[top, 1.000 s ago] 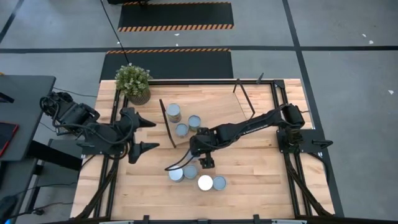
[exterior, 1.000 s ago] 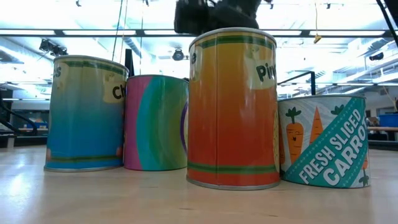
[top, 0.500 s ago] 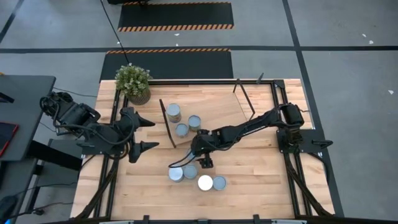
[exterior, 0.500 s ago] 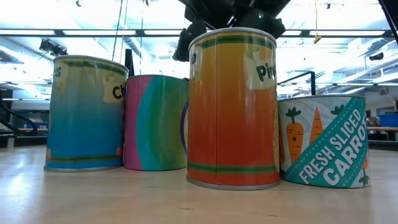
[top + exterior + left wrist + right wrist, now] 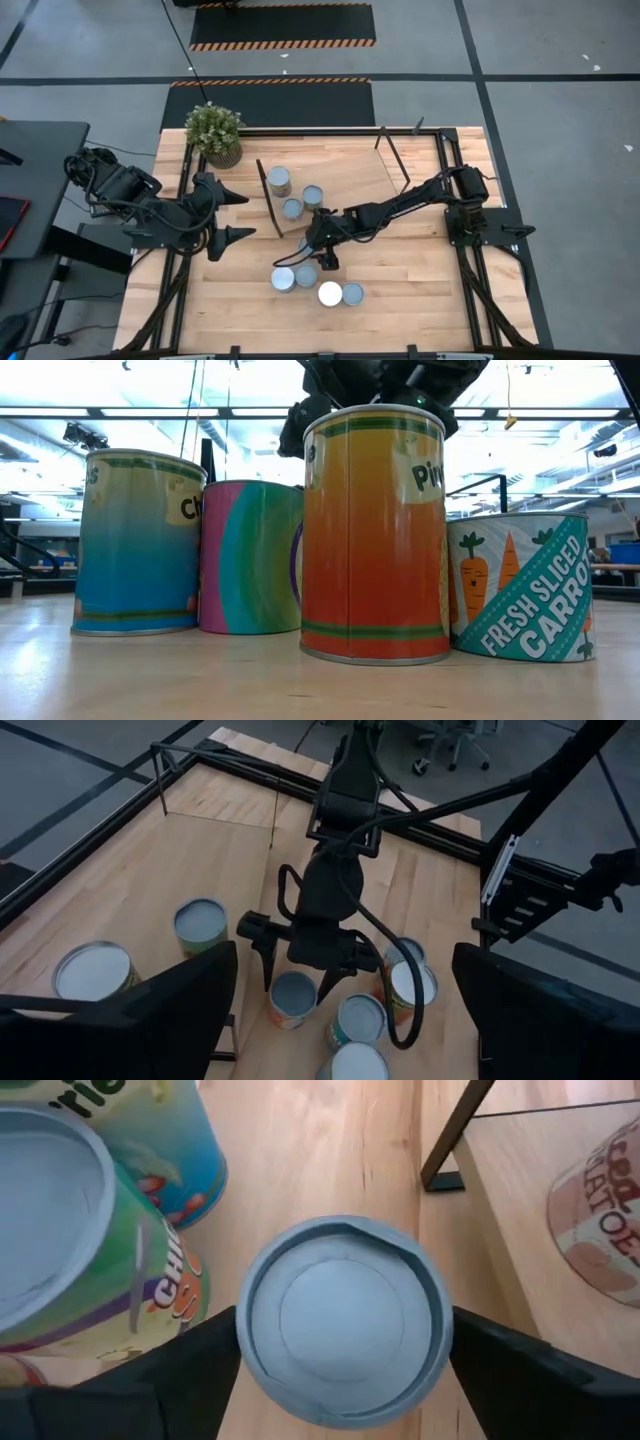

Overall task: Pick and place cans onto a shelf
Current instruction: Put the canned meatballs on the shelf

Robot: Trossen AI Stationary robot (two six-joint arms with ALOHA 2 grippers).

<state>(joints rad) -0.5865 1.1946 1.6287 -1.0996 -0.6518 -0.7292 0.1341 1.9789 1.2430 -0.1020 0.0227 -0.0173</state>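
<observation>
My right gripper (image 5: 318, 252) is open and hangs fingers-down over a can with a pale grey top (image 5: 342, 1318) and orange sides (image 5: 293, 1000), which stands upright on the table just near of the shelf. Its fingers stand on either side of the can's top; I cannot tell whether they touch it. The shelf (image 5: 345, 170), a light-wood board with black frame ends, holds three cans (image 5: 292, 208). Several more cans (image 5: 306, 276) stand upright on the table nearer the front; they also show in the low view (image 5: 375, 535). My left gripper (image 5: 238, 215) waits open at the table's left.
A potted plant (image 5: 214, 133) stands at the far left corner. The shelf's black end frame (image 5: 268, 200) stands close to the far left of my right gripper, with a tomato can (image 5: 600, 1210) just behind it. The nearer cans (image 5: 60, 1210) crowd the gripper's near side.
My right gripper has gone down a little, and its open fingers now stand around the grey-topped can. The cans have not moved.
</observation>
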